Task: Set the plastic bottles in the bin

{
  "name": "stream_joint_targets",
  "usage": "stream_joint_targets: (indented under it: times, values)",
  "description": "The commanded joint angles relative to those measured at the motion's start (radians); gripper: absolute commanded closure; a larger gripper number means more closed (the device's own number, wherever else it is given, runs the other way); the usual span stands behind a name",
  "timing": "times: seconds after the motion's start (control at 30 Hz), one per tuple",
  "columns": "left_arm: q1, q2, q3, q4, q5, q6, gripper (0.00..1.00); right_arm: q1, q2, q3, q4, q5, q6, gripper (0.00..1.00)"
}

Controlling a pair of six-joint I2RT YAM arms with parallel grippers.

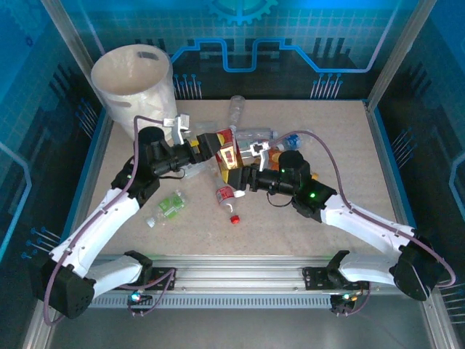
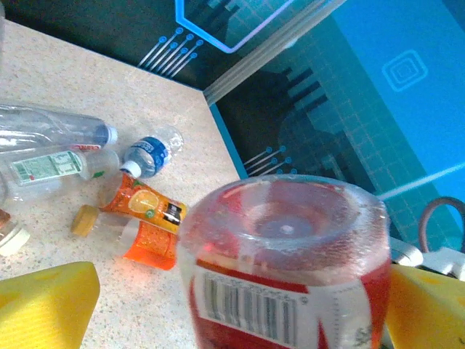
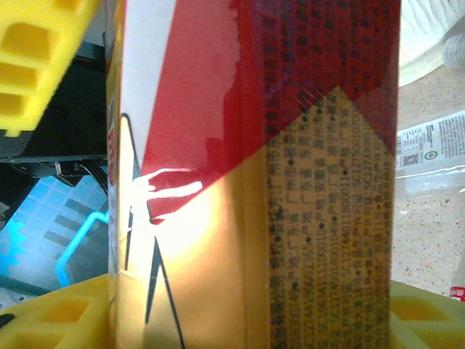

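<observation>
- The large white round plastic bin (image 1: pixel 145 102) stands at the far left corner of the beige speckled table (image 1: pixel 363 145).
- The right gripper (image 3: pixel 243 320) has its yellow padded fingers (image 3: pixel 58 320) pressed against both sides of a clear plastic bottle with a red and yellow label (image 3: pixel 290 218), holding it above the middle of the table.
- The left gripper (image 2: pixel 243 313) is spread wide around the base end of the same bottle. One yellow pad (image 2: pixel 429 305) is right at its side and the other pad stands apart from it.
- The other plastic bottles lie loose on the table:
  - a green-labelled one (image 1: pixel 169 207) nearer the left edge
  - a red-capped, red-labelled one (image 1: pixel 227 198) near the middle
  - a clear one (image 1: pixel 236 109) towards the far edge
  - two orange-labelled ones (image 2: pixel 142 207) and a blue-labelled one (image 2: pixel 152 149) close together right of the middle
</observation>
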Motion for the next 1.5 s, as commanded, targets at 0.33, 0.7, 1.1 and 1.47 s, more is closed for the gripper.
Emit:
stream_joint_targets:
  times: [0.33, 0.7, 1.1, 1.47]
  values:
    - [-0.008, 0.024, -0.073, 0.28, 0.256, -0.044, 0.19, 0.042, 0.099, 0.118, 0.108, -0.143, -0.032, 0.64]
    - [-0.005, -0.004, -0.048, 0.15, -0.014, -0.005, 0.44, 0.042, 0.078, 0.15, -0.069, -0.074, -0.126, 0.25]
    - [0.032, 0.011, 0.209, -0.185, -0.568, 0.286, 0.47, 0.031, -0.079, 0.12, -0.304, 0.247, -0.281, 0.0]
    - [0.134, 0.146, 0.326, 0.194, -0.967, 0.661, 0.49, 0.012, -0.201, 0.072, -0.355, 0.338, -0.321, 0.0]
